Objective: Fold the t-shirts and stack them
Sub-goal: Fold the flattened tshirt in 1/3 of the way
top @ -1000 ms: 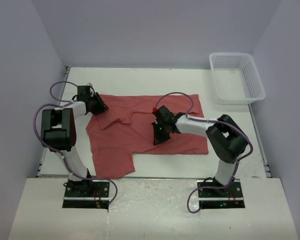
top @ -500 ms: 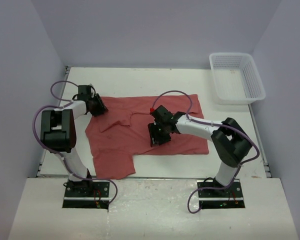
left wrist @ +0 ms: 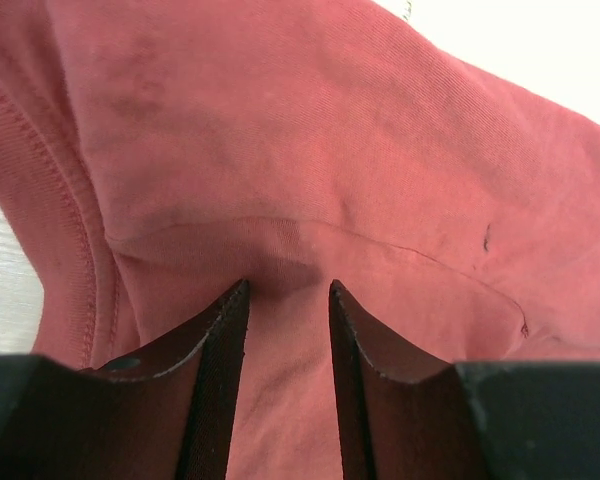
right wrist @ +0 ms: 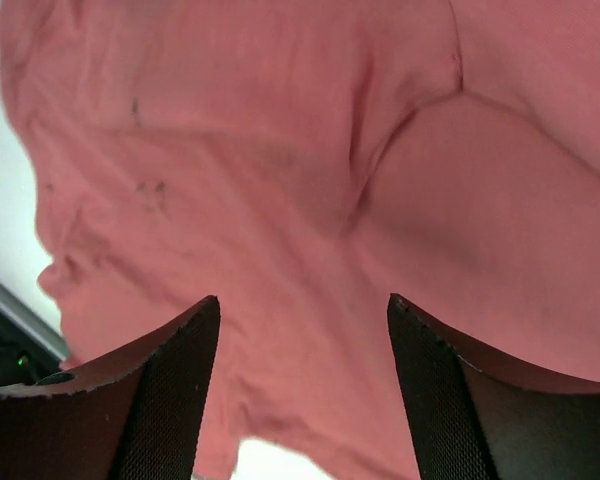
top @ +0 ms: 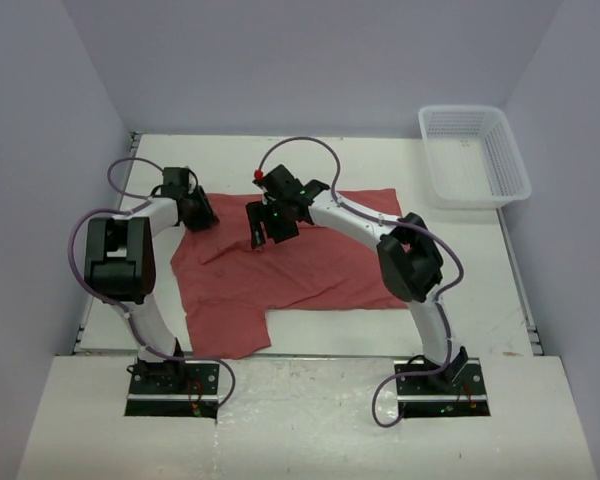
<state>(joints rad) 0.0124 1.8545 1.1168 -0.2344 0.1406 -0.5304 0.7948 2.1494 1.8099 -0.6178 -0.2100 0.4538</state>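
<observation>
The t-shirt point(top: 300, 265) lies spread, creased, on the surface point(top: 360, 160) between the arms. Your left hand point(left wrist: 288, 290) pinches its far-left corner; right hand point(right wrist: 302, 305) hangs open above, holding nothing. Risk: a one-sided pull drags and bunches the cloth

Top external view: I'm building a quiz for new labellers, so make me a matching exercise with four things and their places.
Things:
1. red t-shirt
2. white mesh basket
3. left end effector
4. right end effector

Places:
A. far right corner of the table
B. at the shirt's far left corner
C. spread out in the middle
D. over the shirt near its far edge, open

Pairs: 1-C, 2-A, 3-B, 4-D
</observation>
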